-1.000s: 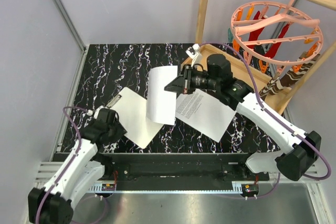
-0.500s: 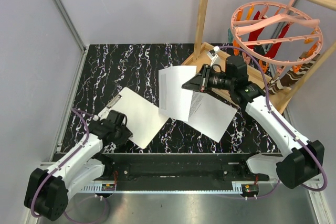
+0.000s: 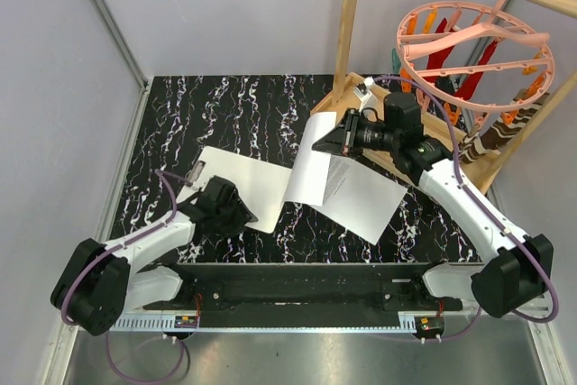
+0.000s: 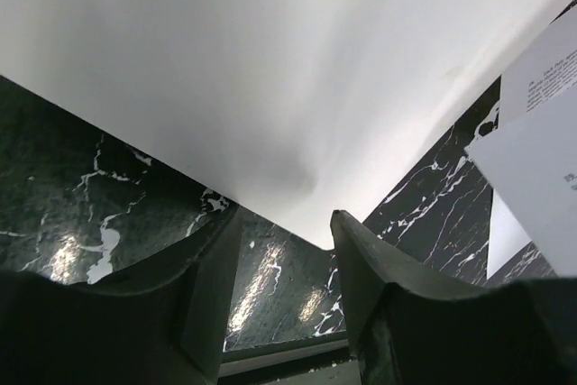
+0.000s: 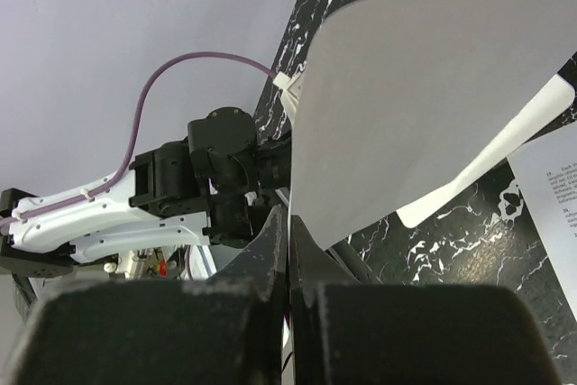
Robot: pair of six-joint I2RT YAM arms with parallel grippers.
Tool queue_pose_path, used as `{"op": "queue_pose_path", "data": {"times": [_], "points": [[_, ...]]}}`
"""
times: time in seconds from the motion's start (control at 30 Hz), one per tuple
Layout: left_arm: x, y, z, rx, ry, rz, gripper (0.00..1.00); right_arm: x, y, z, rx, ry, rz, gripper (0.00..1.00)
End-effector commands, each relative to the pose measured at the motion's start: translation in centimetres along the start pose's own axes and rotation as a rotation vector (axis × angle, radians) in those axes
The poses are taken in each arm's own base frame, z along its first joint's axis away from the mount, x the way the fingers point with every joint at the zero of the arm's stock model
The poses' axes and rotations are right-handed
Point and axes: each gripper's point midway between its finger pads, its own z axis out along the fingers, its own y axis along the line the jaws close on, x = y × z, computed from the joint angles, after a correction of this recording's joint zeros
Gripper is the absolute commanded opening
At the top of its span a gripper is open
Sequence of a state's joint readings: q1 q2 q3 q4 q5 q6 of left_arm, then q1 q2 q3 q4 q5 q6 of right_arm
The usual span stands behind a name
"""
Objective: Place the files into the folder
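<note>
The folder (image 3: pixel 252 178), a plain white board with a metal clip (image 3: pixel 194 171) at its left end, lies on the black marble table. My left gripper (image 3: pixel 252 220) is open at the folder's near corner. In the left wrist view, its fingers (image 4: pixel 212 277) straddle the board's edge (image 4: pixel 270 87). My right gripper (image 3: pixel 317 145) is shut on one edge of a file sheet (image 3: pixel 311 169). It holds the sheet lifted over the folder's right end, and the sheet hangs curved in the right wrist view (image 5: pixel 424 96). A second printed sheet (image 3: pixel 365 194) lies flat on the table to the right.
A shallow wooden tray (image 3: pixel 478 169) sits at the back right under the right arm. A wooden post (image 3: pixel 349 15) and a pink ring hanger with pegs (image 3: pixel 473 42) stand above it. Grey walls close off the left and the back.
My left gripper swung right along the near side to the folder's near corner, and the folder turned flatter. My right gripper pulled back to the right with the sheet, then stayed nearly still.
</note>
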State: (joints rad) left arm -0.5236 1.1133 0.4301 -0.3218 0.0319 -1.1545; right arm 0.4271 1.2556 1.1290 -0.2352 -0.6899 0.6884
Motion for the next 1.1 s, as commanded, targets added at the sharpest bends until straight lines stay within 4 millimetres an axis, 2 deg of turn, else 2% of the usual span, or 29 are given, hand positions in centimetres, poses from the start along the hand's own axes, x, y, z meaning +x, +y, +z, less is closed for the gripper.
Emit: {"op": "queue_pose_path", "data": {"times": [0.0,0.1,0.13,0.17,0.2,0.23,0.27,0.3,0.33,0.37,0.4,0.43,0.47,0.5,0.57,0.6,0.63,0.67,0.7,0.73,0.77,0.8,0.83,0.9,0.93,1.0,1.03,1.07], "points": [[-0.8,-3.3,-0.6,0.080,0.002,0.101,0.53,-2.2,1.4,0.6,-0.027,-0.017,-0.059,0.00],[-0.9,-3.9,-2.2,0.124,-0.008,0.157,0.62,-2.5,1.9,1.9,-0.043,0.014,-0.069,0.00],[-0.9,-3.4,-2.8,0.114,-0.015,0.171,0.68,-2.5,2.3,2.3,-0.049,0.019,-0.081,0.00],[-1.9,-4.0,-4.4,0.153,-0.084,0.205,0.71,-2.9,2.8,3.0,-0.056,0.024,-0.092,0.00],[-2.6,-3.8,-5.3,0.151,-0.122,0.214,0.73,-2.9,3.2,3.7,-0.054,0.027,-0.112,0.00],[-3.0,-2.4,-6.2,0.102,-0.145,0.222,0.76,-1.9,4.4,4.6,-0.073,0.056,-0.128,0.00],[-4.7,-2.9,-8.3,0.124,-0.232,0.256,0.78,-2.1,5.4,5.8,-0.086,0.068,-0.139,0.00],[-6.2,-2.3,-9.3,0.100,-0.285,0.242,0.79,-1.8,6.0,6.7,-0.094,0.080,-0.145,0.00],[-6.9,-1.2,-10.5,0.065,-0.313,0.246,0.80,-0.7,7.5,7.7,-0.126,0.113,-0.157,0.00],[-8.6,-1.4,-12.2,0.049,-0.375,0.284,0.83,-1.0,8.4,9.0,-0.146,0.121,-0.158,0.00],[-10.4,-0.7,-13.2,0.006,-0.424,0.249,0.84,-0.9,9.1,9.7,-0.162,0.132,-0.161,0.00],[-11.7,-0.9,-14.5,-0.014,-0.457,0.248,0.86,-0.7,9.9,10.1,-0.181,0.142,-0.163,0.00],[-12.8,-0.6,-15.1,-0.049,-0.476,0.267,0.86,-0.9,11.0,10.9,-0.211,0.145,-0.156,0.00],[-14.4,0.1,-15.8,-0.097,-0.508,0.223,0.86,-0.9,11.5,11.0,-0.235,0.148,-0.150,0.00],[-16.9,0.0,-16.7,-0.137,-0.507,0.195,0.88,-1.7,12.0,10.8,-0.250,0.124,-0.154,0.00],[-17.9,-0.1,-16.0,-0.153,-0.484,0.190,0.88,-2.0,12.0,10.7,-0.250,0.115,-0.158,0.00],[-18.9,-0.7,-16.3,-0.146,-0.492,0.188,0.88,-1.8,11.7,10.6,-0.248,0.115,-0.158,0.00],[-20.0,-0.3,-16.1,-0.169,-0.497,0.183,0.89,-1.8,11.1,10.5,-0.244,0.114,-0.146,0.00],[-20.8,0.2,-14.4,-0.206,-0.455,0.176,0.89,-1.7,10.4,10.5,-0.236,0.116,-0.132,0.00],[-21.6,-0.2,-14.0,-0.203,-0.437,0.179,0.89,-0.9,8.7,10.8,-0.219,0.126,-0.087,0.00],[-22.1,0.1,-13.3,-0.226,-0.415,0.203,0.90,-1.0,7.2,10.6,-0.208,0.124,-0.052,0.00],[-23.0,0.4,-11.3,-0.264,-0.357,0.218,0.90,-1.8,6.9,10.5,-0.247,0.083,-0.056,0.00],[-23.1,0.5,-10.4,-0.276,-0.309,0.259,0.90,0.0,4.1,10.6,-0.219,0.115,0.043,0.00],[-23.5,0.9,-7.9,-0.308,-0.205,0.314,0.89,0.2,1.4,10.5,-0.234,0.097,0.074,0.00],[-24.0,1.6,-7.3,-0.342,-0.188,0.363,0.89,2.1,-1.4,11.2,-0.189,0.138,0.121,0.00],[-24.7,2.3,-5.9,-0.382,-0.149,0.413,0.89,3.6,-3.7,11.9,-0.167,0.166,0.128,0.00],[-25.2,2.9,-5.6,-0.420,-0.145,0.452,0.89,5.2,-5.9,12.5,-0.138,0.190,0.157,0.00],[-25.3,3.3,-5.3,-0.437,-0.130,0.463,0.89,5.8,-6.8,12.7,-0.130,0.195,0.165,0.00]]}}
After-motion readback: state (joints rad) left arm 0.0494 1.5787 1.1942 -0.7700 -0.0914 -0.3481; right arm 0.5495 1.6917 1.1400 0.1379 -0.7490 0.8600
